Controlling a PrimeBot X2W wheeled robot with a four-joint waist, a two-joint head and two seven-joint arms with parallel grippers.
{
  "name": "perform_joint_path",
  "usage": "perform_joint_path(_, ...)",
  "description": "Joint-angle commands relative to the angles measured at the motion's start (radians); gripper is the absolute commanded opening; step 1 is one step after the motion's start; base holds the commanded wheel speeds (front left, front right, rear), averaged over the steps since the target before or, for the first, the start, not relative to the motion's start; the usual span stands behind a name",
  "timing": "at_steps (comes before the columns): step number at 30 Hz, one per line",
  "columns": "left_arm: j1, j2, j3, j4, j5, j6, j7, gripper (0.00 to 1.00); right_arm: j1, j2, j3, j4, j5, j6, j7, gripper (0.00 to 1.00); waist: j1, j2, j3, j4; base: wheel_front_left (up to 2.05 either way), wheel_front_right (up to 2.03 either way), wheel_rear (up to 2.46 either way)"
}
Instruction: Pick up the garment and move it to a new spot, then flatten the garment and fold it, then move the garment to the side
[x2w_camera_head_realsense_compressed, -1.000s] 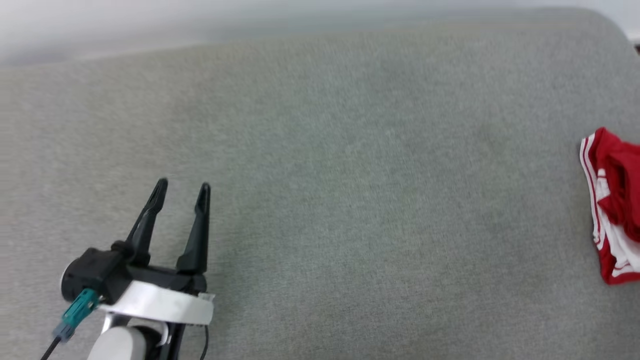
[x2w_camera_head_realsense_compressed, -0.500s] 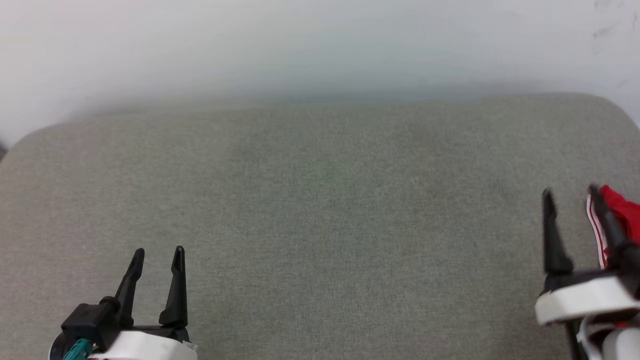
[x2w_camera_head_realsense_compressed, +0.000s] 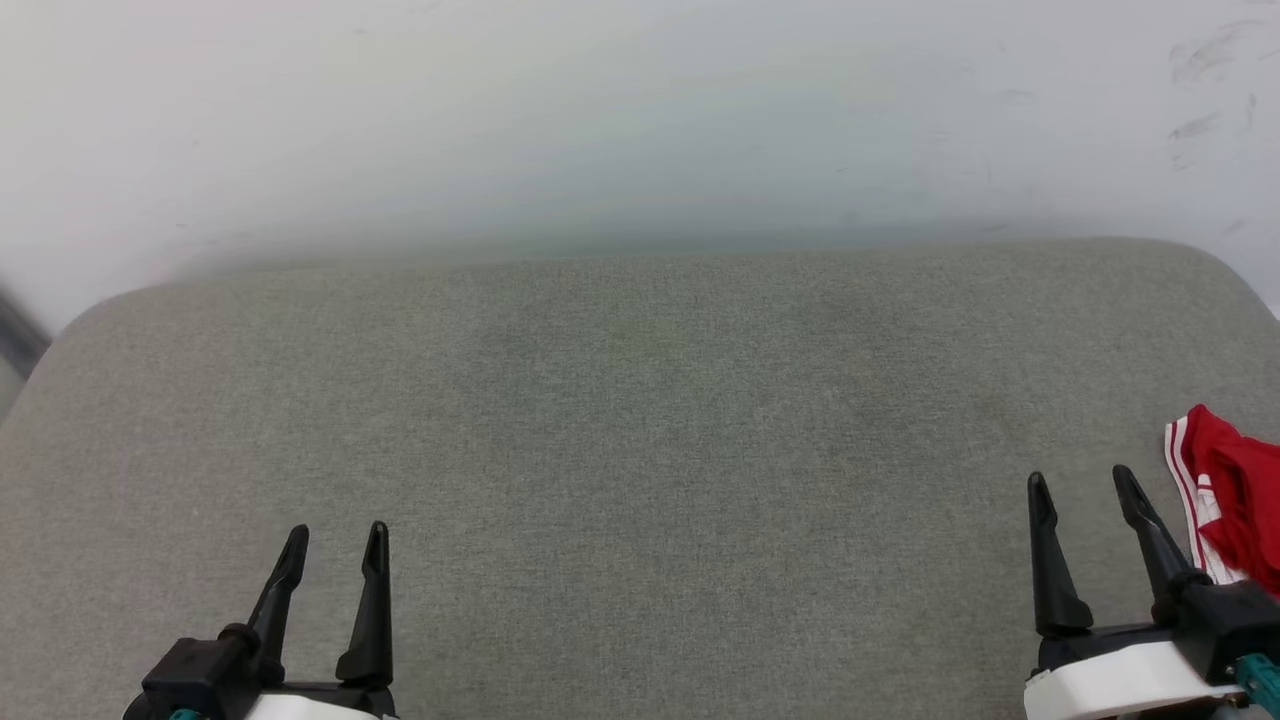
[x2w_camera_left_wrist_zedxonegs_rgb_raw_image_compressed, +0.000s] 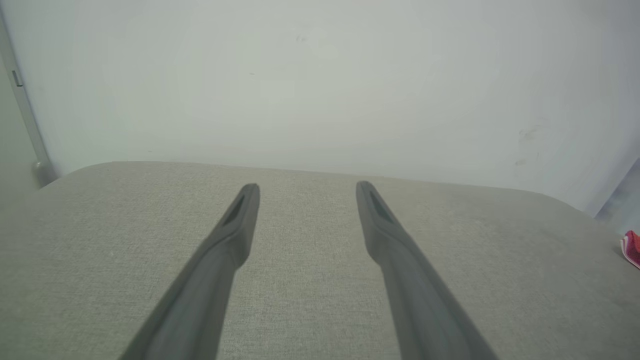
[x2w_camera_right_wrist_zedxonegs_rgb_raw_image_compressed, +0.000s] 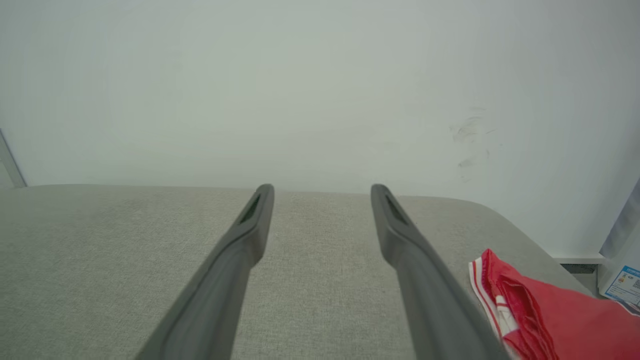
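From the head view, the left tool (x2w_camera_head_realsense_compressed: 338, 530) and right tool (x2w_camera_head_realsense_compressed: 1080, 476) hover over the gray table (x2w_camera_head_realsense_compressed: 640, 450), both spread wide and holding nothing. The garment (x2w_camera_head_realsense_compressed: 1235, 490) lies bunched at the table's right edge, just beside the right tool.

In the left wrist view, the garment (x2w_camera_left_wrist_zedxonegs_rgb_raw_image_compressed: 632, 247) sits well apart, far to the right.

In the right wrist view, it lies crumpled just right of the open fingers (x2w_camera_right_wrist_zedxonegs_rgb_raw_image_compressed: 425, 270).

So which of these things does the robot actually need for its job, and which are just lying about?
Part of the job: the red and white garment, crumpled at the right edge; the left gripper and the right gripper, both open and empty.
Just there: the grey padded surface, the white wall, a labelled box by the wall.
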Motion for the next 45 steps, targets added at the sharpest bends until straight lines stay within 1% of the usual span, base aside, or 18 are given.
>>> perform_joint_path(1,0.012,0.003,-0.003,-0.007,0.007,0.002,-0.002,1.00,0.010,0.006,0.006,0.004,0.006,-0.001,-0.004,1.00,0.0002,0.0000,0.001,-0.001,0.00,0.00,0.00)
perform_joint_path(14,0.016,-0.003,-0.009,-0.027,0.012,0.002,-0.002,1.00,0.013,0.006,0.029,-0.001,0.035,-0.001,-0.004,1.00,0.0002,0.0000,0.012,-0.005,0.00,0.00,0.00)
perform_joint_path(16,0.016,-0.009,0.004,-0.032,0.013,0.001,-0.002,1.00,0.014,0.006,0.031,-0.002,0.037,-0.001,-0.004,1.00,0.0002,0.0000,0.013,-0.005,0.00,0.00,0.00)
perform_joint_path(17,0.011,-0.009,0.001,-0.025,0.008,0.000,0.000,0.00,0.003,0.002,0.030,0.006,0.035,0.000,-0.002,0.00,0.0002,0.0000,0.013,-0.005,0.00,0.00,0.00)
perform_joint_path(21,0.021,-0.014,-0.005,0.007,-0.007,0.000,0.003,0.00,0.009,0.002,0.032,0.039,0.051,0.000,0.001,0.00,0.0002,0.0000,0.013,-0.005,0.00,0.00,0.00)
perform_joint_path(32,-0.017,-0.013,-0.001,0.040,-0.215,0.001,0.049,0.00,-0.017,-0.007,0.032,0.060,0.291,0.000,0.049,0.00,0.0002,0.0000,0.014,-0.004,0.00,0.00,0.00)
perform_joint_path(45,-0.059,-0.014,0.005,0.080,-0.424,0.000,0.098,0.00,-0.043,-0.013,0.029,0.083,0.533,0.000,0.099,0.00,0.0002,0.0000,0.016,-0.003,0.00,0.00,0.00)
